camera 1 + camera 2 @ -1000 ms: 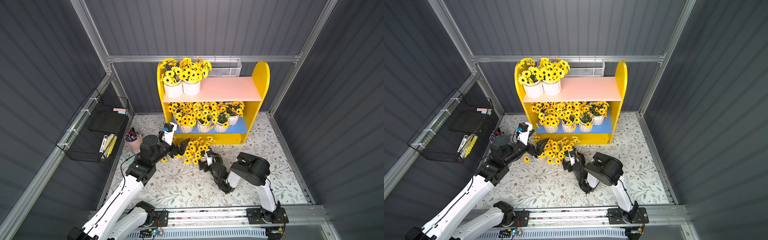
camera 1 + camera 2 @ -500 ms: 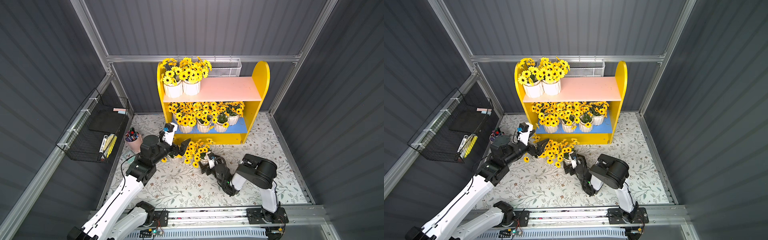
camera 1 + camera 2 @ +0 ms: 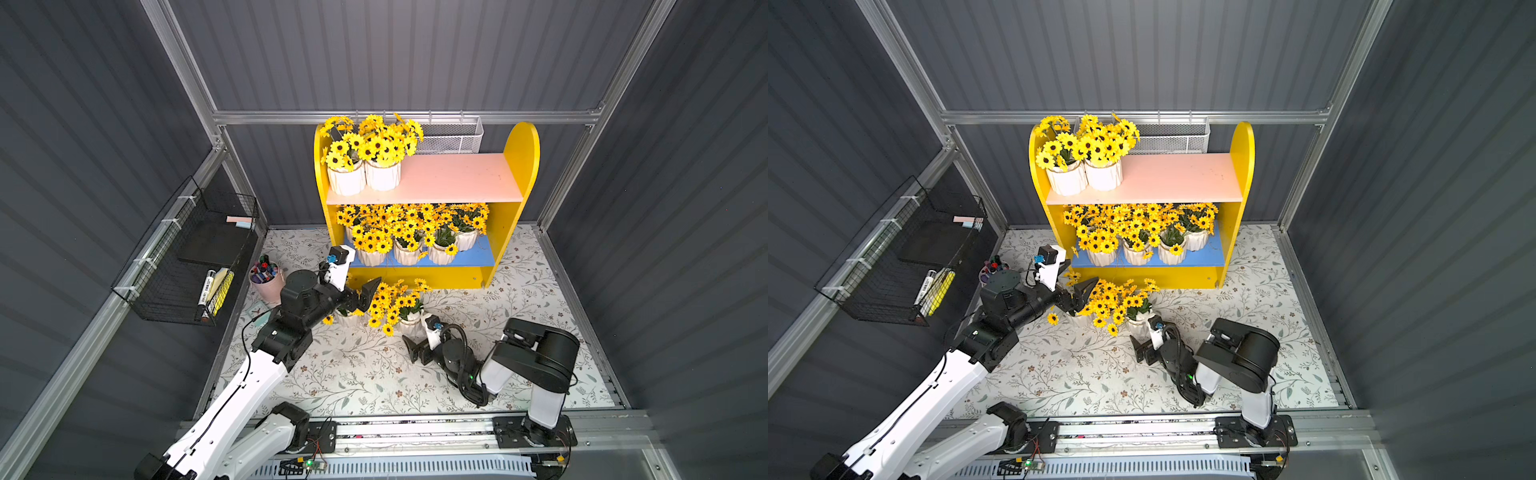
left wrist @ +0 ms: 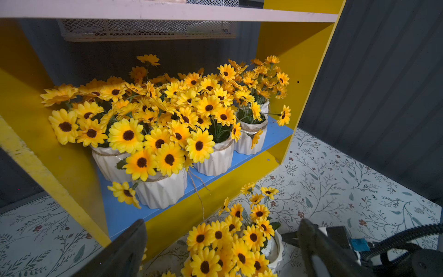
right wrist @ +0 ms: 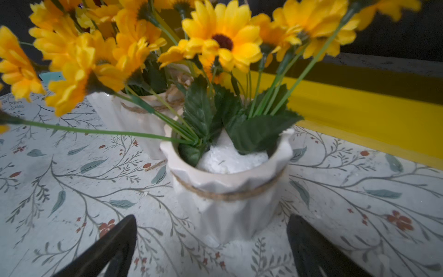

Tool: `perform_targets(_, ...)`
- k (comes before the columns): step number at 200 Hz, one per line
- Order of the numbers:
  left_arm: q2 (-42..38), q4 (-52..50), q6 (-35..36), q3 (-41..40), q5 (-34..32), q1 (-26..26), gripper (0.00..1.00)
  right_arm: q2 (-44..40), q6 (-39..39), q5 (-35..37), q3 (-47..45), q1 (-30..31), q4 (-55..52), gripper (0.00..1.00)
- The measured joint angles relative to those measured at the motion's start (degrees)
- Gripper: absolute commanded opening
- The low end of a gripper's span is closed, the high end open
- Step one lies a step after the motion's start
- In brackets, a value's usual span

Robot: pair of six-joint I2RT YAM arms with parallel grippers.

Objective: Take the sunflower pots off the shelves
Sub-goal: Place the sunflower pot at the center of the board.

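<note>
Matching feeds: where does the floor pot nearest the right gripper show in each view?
Both top views: the pot stands right of another floor pot.
Left wrist: only its white rim shows under its flowers.
Right wrist: fills the middle, ahead of the open right gripper.
Shared landmark: the shelves, whose yellow base board runs just behind it in every view.

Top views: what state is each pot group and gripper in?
left gripper, open, empty, above the mat pots.
right gripper, open, empty, facing one mat pot.
mat pots, two, upright, off the shelves.
upper-board pots, two, upright, shelved.
lower-board pots, several, upright, crowded together.
pink cup, upright, holding markers.
</note>
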Motion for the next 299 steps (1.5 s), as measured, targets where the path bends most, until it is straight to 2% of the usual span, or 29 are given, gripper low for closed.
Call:
perform_targets(21,0.0,0.0,0.0,0.0,0.3,0.0,0.99,-2.6,3.1,2.1,1.2,-0.1,-5.9,0.98)
perform_targets(51,0.0,0.0,0.0,0.0,0.2,0.0,0.99,-1.5,3.7,3.6,4.4,-1.3,-9.8,0.93)
perform_targets(98,-0.1,0.0,0.5,0.0,0.2,0.0,0.99,2.5,2.7,1.3,7.8,-4.4,-9.8,0.91)
perform_targets(181,0.0,0.0,0.6,0.0,0.2,0.0,0.99,7.0,0.6,-3.7,11.0,-5.0,-7.9,0.86)
perform_targets(210,0.0,0.0,0.7,0.0,0.2,0.0,0.99,7.7,0.4,-3.9,11.6,-5.2,-7.0,0.92)
perform_targets(224,0.0,0.0,0.6,0.0,0.2,0.0,0.99,7.8,-0.1,-3.8,11.5,-5.4,-5.9,0.99)
perform_targets(235,0.0,0.0,0.6,0.0,0.2,0.0,0.99,7.6,-0.3,-3.4,11.0,-5.4,-5.0,0.99)
perform_targets(269,0.4,0.0,0.6,0.0,0.2,0.0,0.99,2.4,0.0,-3.7,7.2,-5.5,-6.5,0.99)
perform_targets(299,2.2,-1.1,0.4,1.2,0.2,0.0,1.0,-11.5,1.4,-5.9,6.3,-5.5,-17.2,0.99)
